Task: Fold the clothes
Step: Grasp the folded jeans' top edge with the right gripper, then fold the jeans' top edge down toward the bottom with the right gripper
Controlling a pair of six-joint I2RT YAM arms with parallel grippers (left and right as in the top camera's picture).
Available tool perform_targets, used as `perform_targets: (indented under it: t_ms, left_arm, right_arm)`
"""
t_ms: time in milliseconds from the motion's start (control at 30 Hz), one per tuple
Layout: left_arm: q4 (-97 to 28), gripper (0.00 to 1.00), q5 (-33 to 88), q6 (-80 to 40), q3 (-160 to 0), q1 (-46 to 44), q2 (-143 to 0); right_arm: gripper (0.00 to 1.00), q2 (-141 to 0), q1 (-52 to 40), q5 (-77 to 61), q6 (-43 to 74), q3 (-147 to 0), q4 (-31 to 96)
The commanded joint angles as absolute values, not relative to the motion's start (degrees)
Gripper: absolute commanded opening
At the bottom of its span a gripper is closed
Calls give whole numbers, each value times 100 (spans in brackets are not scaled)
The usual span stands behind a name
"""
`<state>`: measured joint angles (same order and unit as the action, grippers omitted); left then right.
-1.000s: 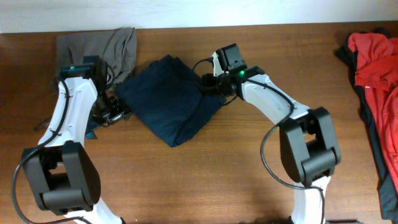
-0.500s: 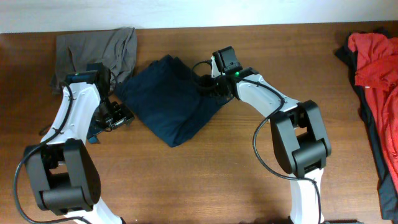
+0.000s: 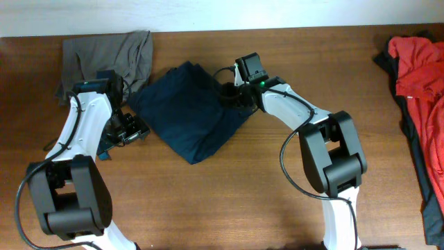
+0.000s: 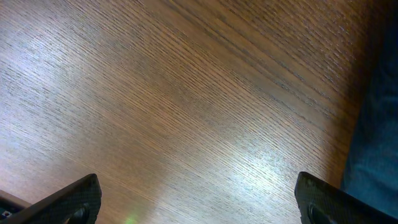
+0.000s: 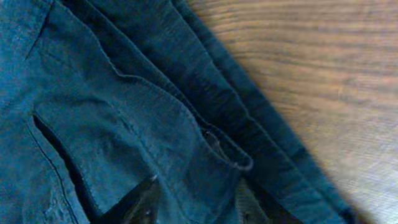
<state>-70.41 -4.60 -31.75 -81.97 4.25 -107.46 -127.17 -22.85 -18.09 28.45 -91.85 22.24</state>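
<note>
The red garment [image 3: 415, 62] at the right edge of the table [image 3: 243, 194] runs out of frame. The right gripper [image 5: 194, 205] is blurred and cropped, so its hold on the navy garment [image 3: 191, 114] is unclear.

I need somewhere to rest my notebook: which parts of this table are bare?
Widest bare stretch of table: the front middle, below the navy garment. Also between the right arm and the red garment at the right edge. Crowded: back-left, where olive-grey garment, left gripper and navy garment cluster.
</note>
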Motion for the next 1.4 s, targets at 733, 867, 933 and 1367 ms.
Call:
perform_targets:
  t_ms: [733, 867, 933, 1367]
  left_arm:
    - [-7024, 99, -545, -3186, -8162, 429, -10628]
    - [-7022, 99, -545, -3186, -8162, 429, -10628]
    - [-7013, 99, -545, -3186, -8162, 429, -10628]
    - [-7000, 99, -545, -3186, -8141, 429, -10628]
  right_arm:
    - [4, -12866, -2351, -1194, 3028, -9992, 3103]
    - [4, -12682, -2421, -799, 2880, -10409, 3684]
    - [4, -12538, -2475, -486, 2880, -10593, 4007]
    - [3, -11878, -2749, 126, 2639, -10621, 4416]
